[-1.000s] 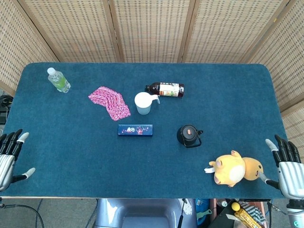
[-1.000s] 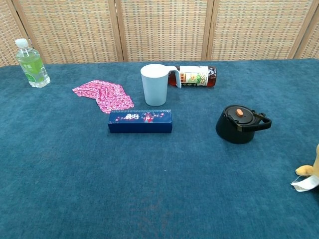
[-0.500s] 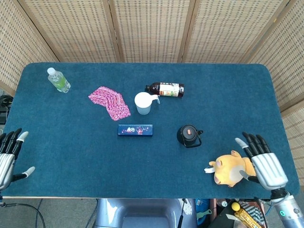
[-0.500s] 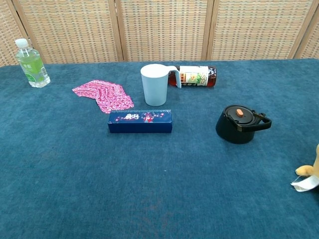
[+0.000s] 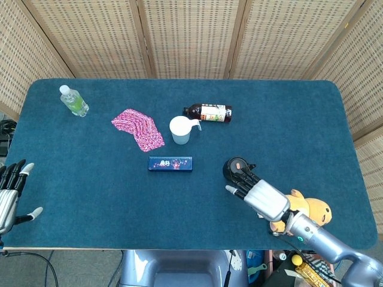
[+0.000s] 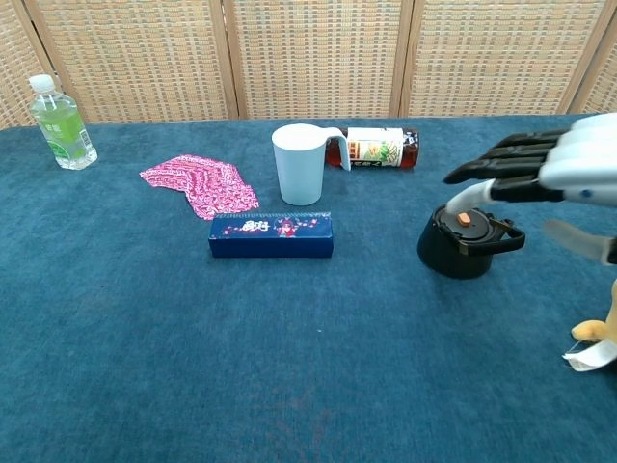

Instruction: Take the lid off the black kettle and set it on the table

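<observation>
Black kettle [image 6: 465,243] sits on the blue table [image 5: 90,179], near the right side, lid [image 6: 464,220] on with its orange knob showing — nothing lifted yet. I've got my right hand [image 6: 540,169] above it, fingers spread, holding nothing, not touching as far as I can tell. Left hand [image 5: 11,194] waits open at the table's near left edge. All the real work is left — grip the lid, lift, set it down.

The kettle [image 6: 463,241] is set right of the box [image 6: 271,235]; the cup [image 6: 298,164] and bottle [image 6: 376,148] are placed behind.
</observation>
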